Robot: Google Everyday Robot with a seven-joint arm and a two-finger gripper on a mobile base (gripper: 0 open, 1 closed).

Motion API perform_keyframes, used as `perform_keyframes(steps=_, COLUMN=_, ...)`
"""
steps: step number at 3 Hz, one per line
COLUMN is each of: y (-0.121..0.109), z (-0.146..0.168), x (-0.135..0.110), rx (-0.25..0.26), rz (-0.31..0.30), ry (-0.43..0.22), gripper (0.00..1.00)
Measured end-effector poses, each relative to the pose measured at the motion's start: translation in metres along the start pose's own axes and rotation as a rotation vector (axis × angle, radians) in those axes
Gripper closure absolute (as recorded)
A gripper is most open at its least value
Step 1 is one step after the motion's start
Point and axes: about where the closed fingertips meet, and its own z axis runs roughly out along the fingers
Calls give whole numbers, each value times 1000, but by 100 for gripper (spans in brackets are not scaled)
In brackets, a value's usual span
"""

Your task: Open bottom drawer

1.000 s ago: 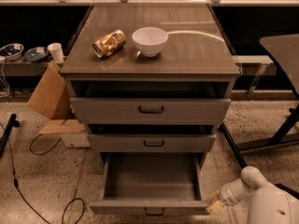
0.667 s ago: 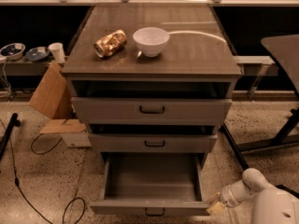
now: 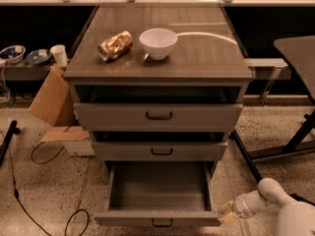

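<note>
The gripper, pale-tipped on a white rounded arm, sits low at the front right corner of the grey three-drawer cabinet, just beside the right end of the pulled-out drawer front. It is slightly open; nothing shows in its grasp.

The bottom drawer, the lowest flat grey front with a small black bar handle, stands drawn well out from the cabinet towards the camera, showing its plain grey box. Above it the middle grey drawer juts out a little, and the tall top grey drawer likewise, with a dark gap over each.

On the cabinet's brown counter a crushed gold metal can lies on its side towards the left, and a round white bowl stands just right of it. A thin white streak of reflected light curves from the bowl towards the counter's right edge.

Left of the cabinet a brown cardboard box leans. A black cable loops over the speckled floor in front of it, and a white cup stands behind it. Right of the cabinet stands a dark table.
</note>
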Motion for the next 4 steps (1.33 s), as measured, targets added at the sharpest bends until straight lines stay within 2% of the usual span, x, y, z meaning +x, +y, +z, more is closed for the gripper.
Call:
perform_keyframes(steps=1, y=18, z=6, x=-1, rx=7, rz=-6, ry=-25, gripper=69)
perform_keyframes(steps=2, y=27, z=-3, x=-8, rx=65, rz=-36, ry=-65, gripper=50)
perform_keyframes(steps=3, y=49, z=2, x=-12, rx=64, rz=-48, ry=-81, gripper=27)
perform_keyframes(steps=4, y=88, z=-3, x=-29, rx=94, rz=-95, ry=-105, gripper=4)
